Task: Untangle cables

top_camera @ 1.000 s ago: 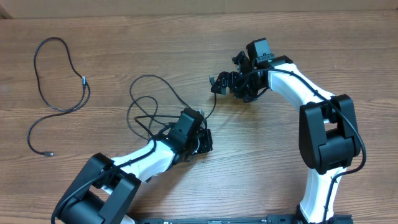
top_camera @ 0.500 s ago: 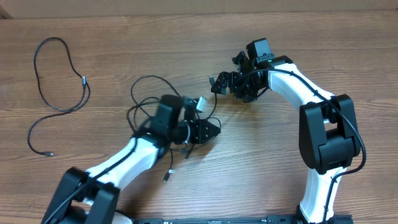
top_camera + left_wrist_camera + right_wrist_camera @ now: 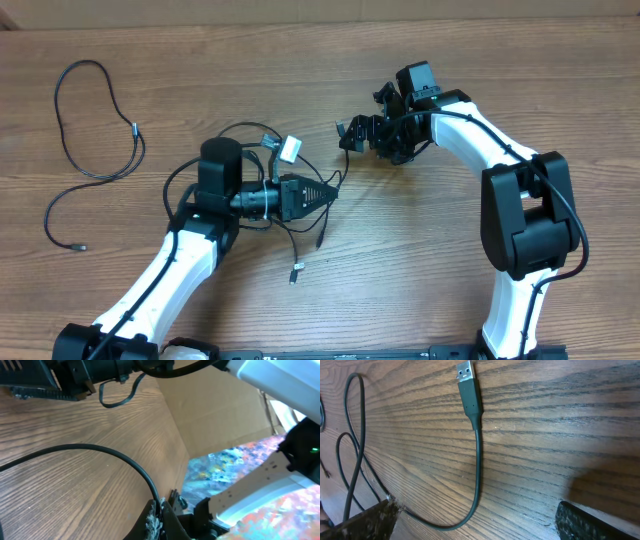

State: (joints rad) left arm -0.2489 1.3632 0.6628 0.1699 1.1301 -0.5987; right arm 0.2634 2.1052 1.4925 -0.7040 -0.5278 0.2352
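Tangled cables (image 3: 235, 165) sit left of centre on the table (image 3: 400, 280), bunched around my left arm's wrist. My left claw (image 3: 328, 192) is pinched tight on one strand; two plug ends trail toward the near edge. One loose cable (image 3: 95, 130) lies well apart, far left. My right claw (image 3: 347, 136) is wide, gripping nothing; a USB-tipped cable (image 3: 470, 395) lies flat on the wood, seen between its fingers (image 3: 365, 520). Bare wood front-centre. Cardboard (image 3: 300, 10) lines the far edge.

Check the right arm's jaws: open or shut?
Open. In the right wrist view the jaws' fingertips sit far apart at the bottom corners, gripping nothing.
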